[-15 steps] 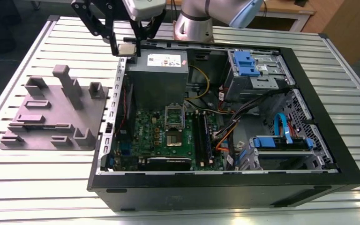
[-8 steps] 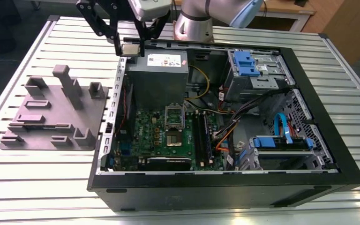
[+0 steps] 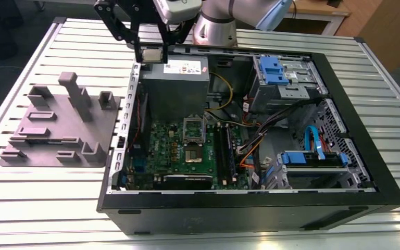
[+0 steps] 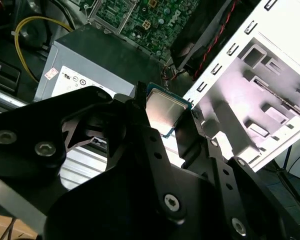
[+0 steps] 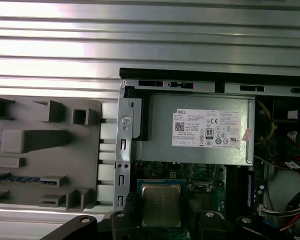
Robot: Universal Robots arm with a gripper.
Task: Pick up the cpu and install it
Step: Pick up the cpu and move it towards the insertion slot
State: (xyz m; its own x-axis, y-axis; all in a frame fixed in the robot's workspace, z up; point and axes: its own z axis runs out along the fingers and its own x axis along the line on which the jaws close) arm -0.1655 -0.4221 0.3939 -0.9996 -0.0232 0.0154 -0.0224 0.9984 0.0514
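The cpu (image 5: 161, 205) sits clamped by two opposite edges in the claw (image 3: 151, 55), silvery top facing the wrist cameras. We see it lifted off everything, hanging above the corner of the power supply (image 3: 173, 83) that lies closest to the case wall (image 3: 136, 88). The claw is clenched on the chip and nothing else touches it.

Past the power supply, lower in the case, lies the green motherboard (image 3: 158, 151) with its socket (image 3: 194, 152), well apart from the chip. Over the case wall from the power supply stands a grey moulded tray (image 3: 54, 130) on the ribbed metal surface (image 3: 47, 208).

We judge the hold to be thin: only the rim is pinched, so a bump or a quick swing could twist the chip or let it drop. The power supply and the case wall stand close below, and a low path could knock the chip against them. A chip set down tilted or turned the wrong way could harm the socket.

The power supply carries a white label (image 5: 206, 128) with dark print and round marks; we leave it unread.
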